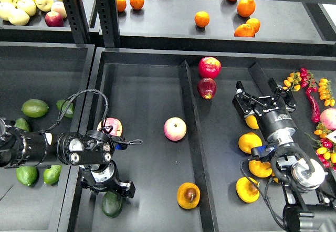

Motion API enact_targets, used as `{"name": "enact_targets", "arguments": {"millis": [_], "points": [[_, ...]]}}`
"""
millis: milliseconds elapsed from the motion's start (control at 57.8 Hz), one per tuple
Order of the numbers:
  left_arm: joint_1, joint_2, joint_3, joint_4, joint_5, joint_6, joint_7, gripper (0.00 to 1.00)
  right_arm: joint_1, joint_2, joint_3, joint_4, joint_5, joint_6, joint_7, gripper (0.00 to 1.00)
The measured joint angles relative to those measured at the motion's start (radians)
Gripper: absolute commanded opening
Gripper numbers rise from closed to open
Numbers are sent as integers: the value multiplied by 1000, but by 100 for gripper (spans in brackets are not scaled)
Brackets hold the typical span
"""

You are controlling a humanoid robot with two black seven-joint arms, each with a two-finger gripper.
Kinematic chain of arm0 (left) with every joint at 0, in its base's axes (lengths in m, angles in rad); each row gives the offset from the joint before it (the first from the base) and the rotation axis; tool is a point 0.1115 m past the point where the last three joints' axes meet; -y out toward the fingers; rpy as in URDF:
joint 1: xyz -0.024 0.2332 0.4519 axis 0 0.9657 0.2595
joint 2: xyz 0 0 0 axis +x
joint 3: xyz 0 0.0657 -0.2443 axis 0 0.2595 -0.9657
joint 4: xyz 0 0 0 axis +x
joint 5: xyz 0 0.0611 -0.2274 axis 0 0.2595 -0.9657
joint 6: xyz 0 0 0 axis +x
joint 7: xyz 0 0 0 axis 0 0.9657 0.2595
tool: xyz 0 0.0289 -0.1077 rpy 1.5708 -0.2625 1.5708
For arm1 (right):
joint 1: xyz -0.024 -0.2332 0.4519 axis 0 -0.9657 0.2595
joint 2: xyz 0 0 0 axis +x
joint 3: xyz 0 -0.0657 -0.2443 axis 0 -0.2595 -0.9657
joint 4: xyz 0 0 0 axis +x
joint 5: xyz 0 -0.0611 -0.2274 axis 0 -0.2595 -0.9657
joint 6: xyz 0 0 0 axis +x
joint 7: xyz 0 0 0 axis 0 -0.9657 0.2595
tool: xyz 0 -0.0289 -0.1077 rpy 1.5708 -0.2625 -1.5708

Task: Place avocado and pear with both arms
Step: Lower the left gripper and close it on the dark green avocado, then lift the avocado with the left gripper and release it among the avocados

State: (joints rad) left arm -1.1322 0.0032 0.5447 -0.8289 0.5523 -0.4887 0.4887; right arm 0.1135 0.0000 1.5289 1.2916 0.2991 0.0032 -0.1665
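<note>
The dark green avocado (pixel 111 204) lies at the front left of the middle tray (pixel 147 85). My left gripper (pixel 116 189) points down right over its top; its fingers are dark and I cannot tell them apart. The pear (pixel 188 195), golden with a dark brown blotch facing up, lies free at the front right of the same tray, next to the divider (pixel 192 137). My right gripper (pixel 260 94) is open and empty in the right compartment, above a plain yellow pear (pixel 252 122).
Pink-red apples (pixel 175 128) (pixel 111 126) lie in the middle tray, and two more (pixel 209 66) are beyond the divider. Limes (pixel 35 107) fill the left bin. Yellow pears (pixel 250 143) and small peppers (pixel 321 90) lie at right. Oranges (pixel 202 19) sit on the back shelf.
</note>
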Motion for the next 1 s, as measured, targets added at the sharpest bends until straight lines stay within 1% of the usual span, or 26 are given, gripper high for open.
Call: {"name": "enact_targets", "arguments": {"millis": [121,277,328,346,398,450,467,536,553,605,657,674,726,813,1003], "points": [[5,-3,0,0,0,0,0,92,0,0,-1,0,0,0,0,99],[6,-3,0,1,-2,0,0,85,0,0,0,0,0,0,0,99],[6,-3,0,2,-1,0,0,81,-1,0,0,-1,0,0,-1,99],[6,-3,0,2,-2,0,0,75,-1,0,1,-1,0,0,-1,99],[6,-3,0,2,-1,0,0,69,-3,0,2,-1,0,0,-1,99],[5,-3,0,2,-2,0,0,60,-3,0,2,-1,0,0,-1,99],[5,-3,0,2,-2,0,0,59,-3,0,2,-1,0,0,-1,99],[3,-3,0,10,-7,0,0,48,-3,0,2,-1,0,0,-1,99],[2,-3,0,12,-9,0,0,46,-3,0,2,-1,0,1,-1,99],[2,-3,-1,25,-14,0,0,36,-3,0,2,-1,0,1,-1,99],[2,-3,-4,36,-18,0,0,29,-3,0,2,0,0,1,-1,99],[2,-3,-4,40,-19,0,0,26,-3,0,2,0,0,1,-1,99],[2,-3,-5,51,-25,0,0,20,-3,0,3,0,0,1,-1,99],[2,-3,-7,64,-46,0,0,14,-3,0,3,0,0,1,0,99],[1,-3,-8,74,-116,0,0,12,-3,0,4,0,0,3,0,99]]}}
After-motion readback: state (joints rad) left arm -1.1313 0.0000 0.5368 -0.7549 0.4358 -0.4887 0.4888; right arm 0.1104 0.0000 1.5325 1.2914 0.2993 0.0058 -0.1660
